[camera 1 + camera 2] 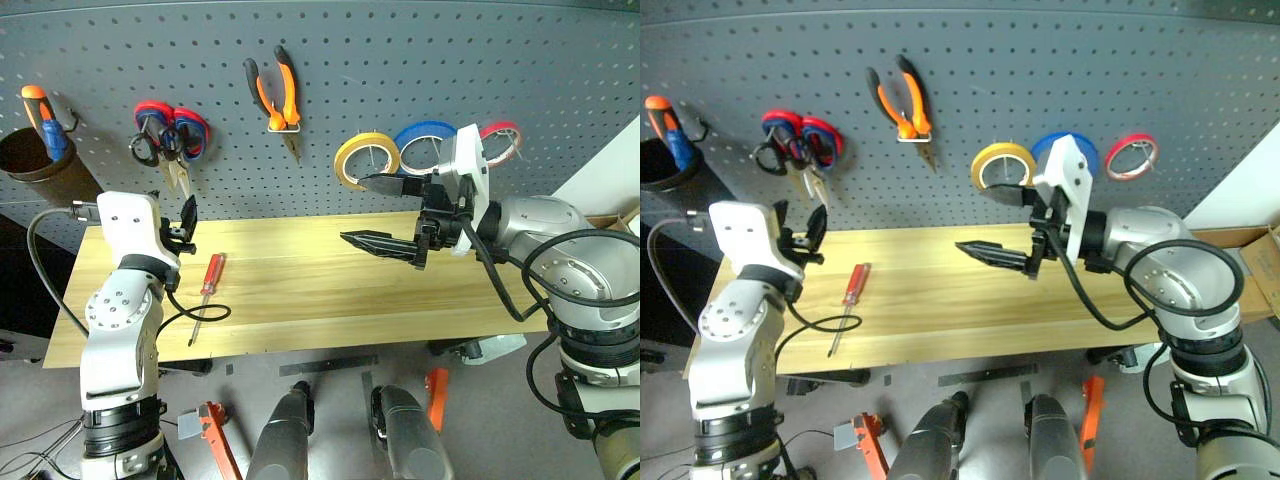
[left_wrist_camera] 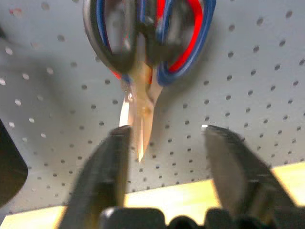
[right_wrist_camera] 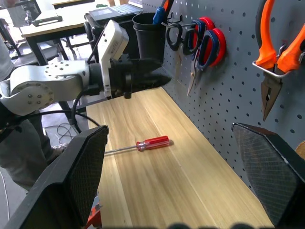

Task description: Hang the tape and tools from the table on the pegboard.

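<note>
My left gripper [image 1: 187, 222] is sitting parted and empty under the hung black-handle scissors [image 1: 146, 142], upper left; right gripper [image 1: 385, 214] is gaping wide (empty). Red-handle screwdriver [image 1: 207, 286] is lying on the table [image 1: 330, 310], lower left.

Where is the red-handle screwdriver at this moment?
The red-handle screwdriver lies flat on the table, on its left part, just right of the left gripper and below the scissors hanging on the pegboard.
</note>
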Motion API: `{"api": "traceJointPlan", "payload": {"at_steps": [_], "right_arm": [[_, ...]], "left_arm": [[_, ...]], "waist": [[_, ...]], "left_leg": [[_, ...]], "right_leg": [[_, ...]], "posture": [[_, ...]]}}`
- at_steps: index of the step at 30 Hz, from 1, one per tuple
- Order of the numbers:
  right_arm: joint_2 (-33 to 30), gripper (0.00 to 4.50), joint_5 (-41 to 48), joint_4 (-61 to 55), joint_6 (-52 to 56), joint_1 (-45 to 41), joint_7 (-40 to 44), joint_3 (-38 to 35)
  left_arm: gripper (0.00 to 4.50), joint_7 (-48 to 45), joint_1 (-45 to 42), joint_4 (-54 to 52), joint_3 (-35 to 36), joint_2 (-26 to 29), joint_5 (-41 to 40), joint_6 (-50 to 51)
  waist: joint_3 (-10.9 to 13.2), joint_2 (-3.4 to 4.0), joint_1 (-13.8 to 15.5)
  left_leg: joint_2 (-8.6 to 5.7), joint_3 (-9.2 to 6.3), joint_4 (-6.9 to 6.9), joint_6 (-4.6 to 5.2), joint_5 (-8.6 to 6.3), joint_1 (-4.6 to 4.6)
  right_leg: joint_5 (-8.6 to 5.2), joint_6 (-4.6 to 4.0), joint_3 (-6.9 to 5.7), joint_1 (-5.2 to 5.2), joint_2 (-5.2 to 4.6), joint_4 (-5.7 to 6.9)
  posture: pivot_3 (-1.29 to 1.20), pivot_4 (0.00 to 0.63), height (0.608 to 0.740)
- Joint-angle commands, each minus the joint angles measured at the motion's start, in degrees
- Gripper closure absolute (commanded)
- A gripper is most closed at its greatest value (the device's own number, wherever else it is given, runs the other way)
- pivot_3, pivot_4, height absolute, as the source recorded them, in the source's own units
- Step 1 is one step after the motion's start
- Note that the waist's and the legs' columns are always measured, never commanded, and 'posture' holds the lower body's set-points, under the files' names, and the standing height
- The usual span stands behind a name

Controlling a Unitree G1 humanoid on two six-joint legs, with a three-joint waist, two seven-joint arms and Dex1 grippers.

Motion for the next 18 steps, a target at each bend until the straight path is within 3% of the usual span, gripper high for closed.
{"api": "traceJointPlan", "payload": {"at_steps": [1,2,9,18], "right_arm": [[-0.9,0.00,-0.2,-2.2,0.9,0.6,-0.9,-0.1],[-1.1,0.00,-0.3,-2.3,2.0,0.9,-1.5,0.4],[3.5,0.00,2.6,-3.3,13.4,2.2,-10.9,1.0],[8.1,0.00,2.8,-5.2,17.4,2.8,-16.4,1.9]], "left_arm": [[0.31,1.2,3.5,-1.0,0.1,1.2,2.0,4.5],[0.03,0.9,4.0,0.2,-0.6,2.2,2.8,6.9],[0.03,-1.2,-2.4,12.5,-3.5,7.5,3.8,19.8],[0.03,-8.4,-15.3,34.3,-12.2,10.3,6.0,18.1]], "waist": [[0.0,0.00,-0.1],[0.0,0.00,-0.2],[0.0,0.00,-0.2],[0.0,0.00,-0.5]], "left_leg": [[0.01,-0.01,-0.01,0.02,-0.01,-0.01],[0.01,-0.01,-0.01,0.03,-0.02,0.00],[0.00,-0.06,0.03,0.14,-0.07,0.02],[-0.03,0.02,0.01,0.08,-0.06,0.00]], "right_leg": [[0.00,0.00,-0.02,-0.02,0.00,0.00],[0.00,0.00,-0.02,-0.02,0.00,0.02],[0.00,-0.01,-0.02,-0.04,0.03,0.19],[0.00,-0.01,-0.02,-0.17,-0.03,0.27]], "posture": [[-0.14,0.315,0.740],[-0.14,0.318,0.740],[-0.13,0.324,0.740],[-0.15,0.331,0.740]]}}
